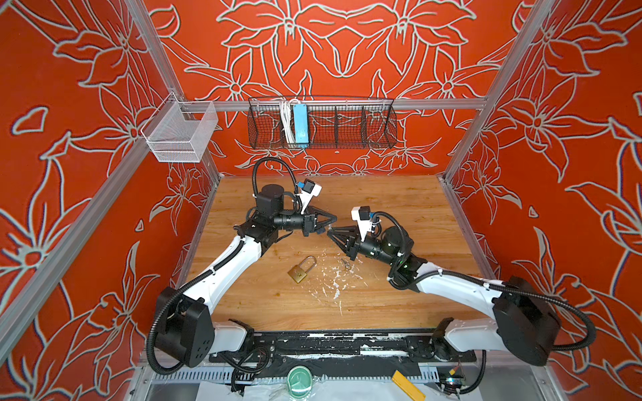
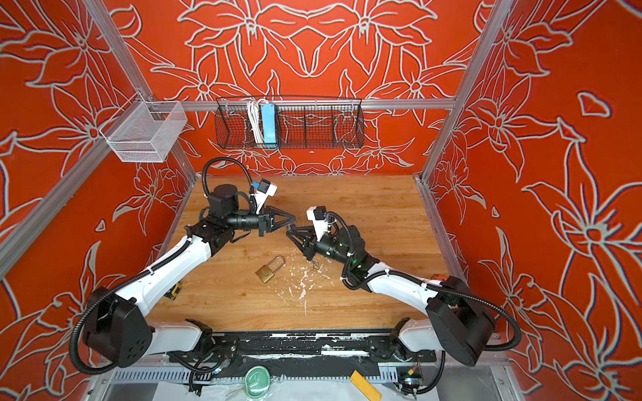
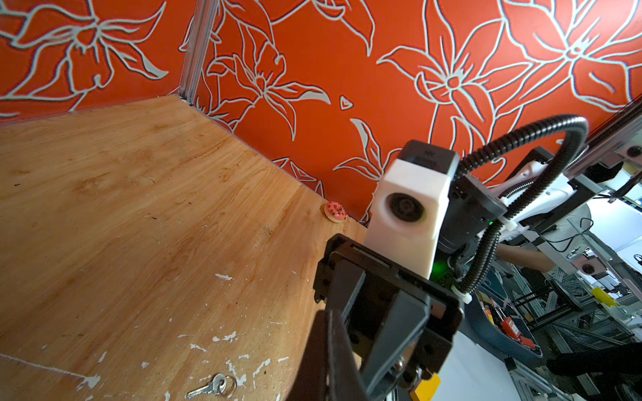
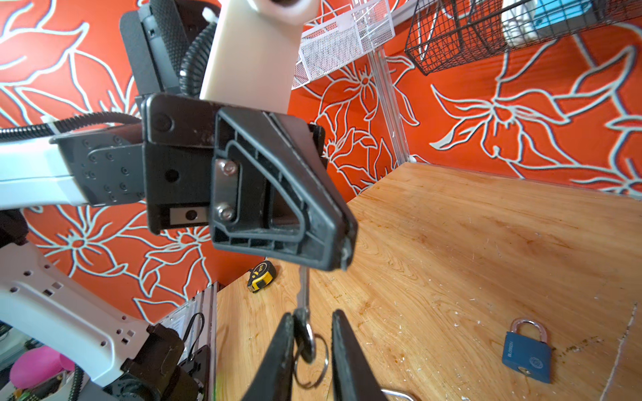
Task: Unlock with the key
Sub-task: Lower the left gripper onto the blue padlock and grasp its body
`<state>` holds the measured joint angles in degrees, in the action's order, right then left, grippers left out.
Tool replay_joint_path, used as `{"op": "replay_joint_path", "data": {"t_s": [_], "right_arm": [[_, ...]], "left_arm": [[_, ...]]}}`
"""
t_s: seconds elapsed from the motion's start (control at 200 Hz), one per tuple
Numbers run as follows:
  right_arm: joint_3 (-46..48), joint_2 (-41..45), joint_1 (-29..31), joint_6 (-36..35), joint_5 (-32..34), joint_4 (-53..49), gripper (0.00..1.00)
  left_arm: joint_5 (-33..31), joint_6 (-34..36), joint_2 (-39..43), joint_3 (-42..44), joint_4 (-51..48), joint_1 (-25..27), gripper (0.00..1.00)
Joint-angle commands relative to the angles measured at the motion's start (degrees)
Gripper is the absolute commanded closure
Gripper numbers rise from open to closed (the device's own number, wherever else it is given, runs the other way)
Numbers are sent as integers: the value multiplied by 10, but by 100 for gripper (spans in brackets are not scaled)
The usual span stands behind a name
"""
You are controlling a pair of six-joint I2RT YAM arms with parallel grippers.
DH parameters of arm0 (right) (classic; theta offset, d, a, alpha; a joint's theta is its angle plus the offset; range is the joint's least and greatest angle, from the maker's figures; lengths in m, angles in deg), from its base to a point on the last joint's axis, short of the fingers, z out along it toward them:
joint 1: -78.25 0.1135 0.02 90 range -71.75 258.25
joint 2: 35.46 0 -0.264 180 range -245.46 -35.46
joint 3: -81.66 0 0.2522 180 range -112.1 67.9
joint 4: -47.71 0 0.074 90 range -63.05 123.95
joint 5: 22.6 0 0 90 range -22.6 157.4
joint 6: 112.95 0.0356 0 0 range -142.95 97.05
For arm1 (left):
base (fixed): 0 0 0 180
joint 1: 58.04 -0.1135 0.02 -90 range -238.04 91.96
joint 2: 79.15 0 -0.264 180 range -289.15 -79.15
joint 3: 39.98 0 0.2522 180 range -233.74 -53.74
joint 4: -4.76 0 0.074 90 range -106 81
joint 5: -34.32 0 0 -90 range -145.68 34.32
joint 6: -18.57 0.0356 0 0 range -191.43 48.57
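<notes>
While my left gripper (image 4: 345, 256) clamps the key (image 4: 303, 291) by its blade in mid-air and my right gripper (image 4: 312, 315) flanks its bow, not yet clamped, the brass padlock (image 1: 298, 274) lies apparently unopened on the table (image 1: 399, 201).

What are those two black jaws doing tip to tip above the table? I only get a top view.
Observer: It looks like a handover. In the right wrist view the left gripper pinches a key by its blade, with the ring end sticking out toward the right gripper.
Operator: Has the right gripper got it?
Observer: Not clearly. Its jaws flank the key's head, with a gap showing on one side.
Operator: Is that brass padlock the only lock?
Observer: No. A blue padlock also lies on the table; I cannot find it in either top view.
</notes>
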<state>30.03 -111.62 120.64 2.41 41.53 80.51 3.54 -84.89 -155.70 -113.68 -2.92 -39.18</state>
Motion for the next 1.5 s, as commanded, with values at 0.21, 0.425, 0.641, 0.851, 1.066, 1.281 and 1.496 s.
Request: {"op": "replay_joint_path", "data": {"t_s": [0.21, 0.425, 0.641, 0.851, 1.066, 1.281, 1.496], "right_arm": [[-13, 4, -1, 4, 6, 5, 97], [-12, 9, -1, 2, 9, -5, 100], [-16, 34, -2, -24, 61, -88, 100], [-23, 97, -33, -39, 171, -290, 100], [14, 160, -103, 19, 202, -426, 100], [49, 194, -107, 10, 205, -524, 100], [112, 249, -107, 26, 157, -507, 100]], "left_arm": [[7, 6, -2, -15, 5, 4, 100], [-14, -1, -6, -15, 1, 4, 82], [-141, 13, 11, -17, -49, -3, 20], [-414, -13, 4, -34, -135, -25, 3], [-609, -32, -130, -169, -347, 2, 3], [-645, -84, -249, -242, -446, 64, 3], [-682, -212, -419, -401, -575, 85, 8]]}}
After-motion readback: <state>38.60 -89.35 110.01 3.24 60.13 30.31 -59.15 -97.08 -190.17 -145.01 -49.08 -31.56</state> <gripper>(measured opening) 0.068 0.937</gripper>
